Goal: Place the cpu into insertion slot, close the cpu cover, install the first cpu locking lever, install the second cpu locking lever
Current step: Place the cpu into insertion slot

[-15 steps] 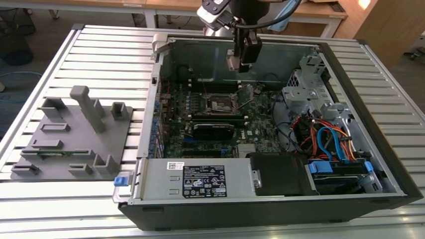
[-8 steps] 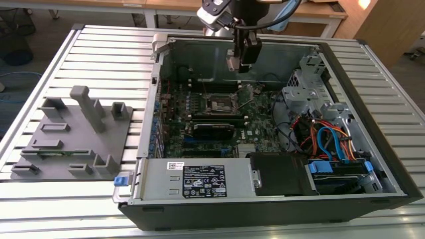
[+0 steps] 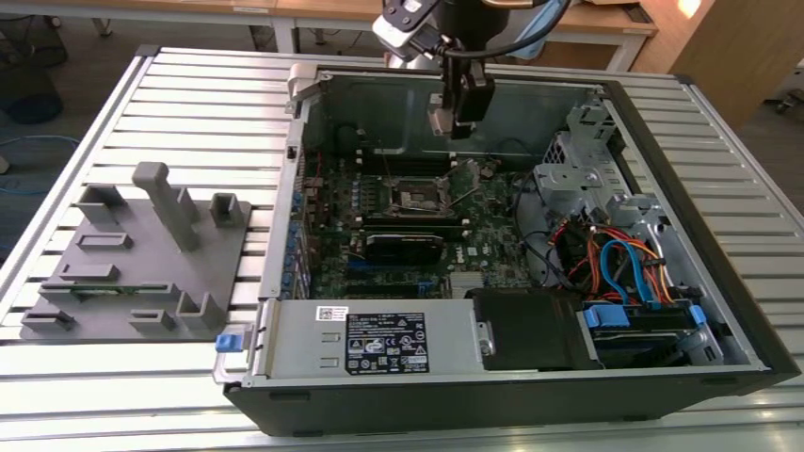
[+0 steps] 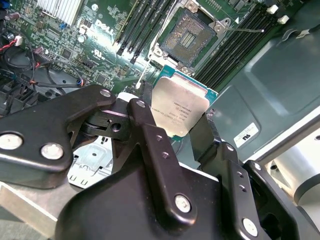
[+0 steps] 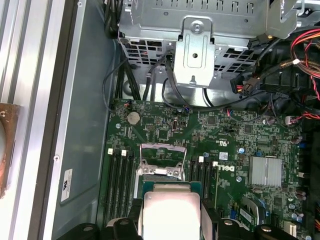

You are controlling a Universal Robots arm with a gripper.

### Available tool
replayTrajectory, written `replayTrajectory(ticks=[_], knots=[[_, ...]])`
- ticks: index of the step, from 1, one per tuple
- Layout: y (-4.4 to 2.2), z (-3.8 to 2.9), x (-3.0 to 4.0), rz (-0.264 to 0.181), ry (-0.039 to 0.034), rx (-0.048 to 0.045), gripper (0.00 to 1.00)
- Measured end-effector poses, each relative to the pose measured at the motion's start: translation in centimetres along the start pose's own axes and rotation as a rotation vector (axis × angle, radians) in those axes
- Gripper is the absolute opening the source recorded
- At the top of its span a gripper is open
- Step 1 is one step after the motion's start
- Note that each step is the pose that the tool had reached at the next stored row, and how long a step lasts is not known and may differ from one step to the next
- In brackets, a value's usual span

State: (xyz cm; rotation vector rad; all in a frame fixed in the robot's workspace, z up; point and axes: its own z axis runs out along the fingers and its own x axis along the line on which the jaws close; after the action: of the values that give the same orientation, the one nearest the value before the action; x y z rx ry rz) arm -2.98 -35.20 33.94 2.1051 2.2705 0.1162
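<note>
Slatted metal worktop (image 3: 126, 113) carries the open computer case (image 3: 503, 405), and you are working inside it. Nearest the wrist cameras, the fingers (image 4: 207, 135) are closed on the cpu (image 4: 180, 105), pinching it by 2 opposite edges with its silver-grey top facing the second wrist view. It hangs above the green board (image 4: 95, 37) — clear of it, not seated.

Just beyond lies the insertion slot (image 4: 187, 36), its dark centre bare. 2 thin locking levers jut out beside it. The cpu cover (image 5: 162, 146) appears swung up off the slot.

Judge the chip as light, thin and stiff, with a smooth lid that could slip — so the edge hold looks right to you. Its underside and the slot's contacts are likely fragile, and squeezing harder or scraping would risk damage. Farthest off sit the drive cage (image 5: 200, 50) and loose cables (image 5: 300, 45).
</note>
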Motion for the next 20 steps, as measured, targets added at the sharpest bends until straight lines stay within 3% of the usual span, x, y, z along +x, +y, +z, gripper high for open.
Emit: replayTrajectory(ticks=[20], knots=[[-0.04,0.47,-0.01,0.000,0.0000,0.0001,0.54]])
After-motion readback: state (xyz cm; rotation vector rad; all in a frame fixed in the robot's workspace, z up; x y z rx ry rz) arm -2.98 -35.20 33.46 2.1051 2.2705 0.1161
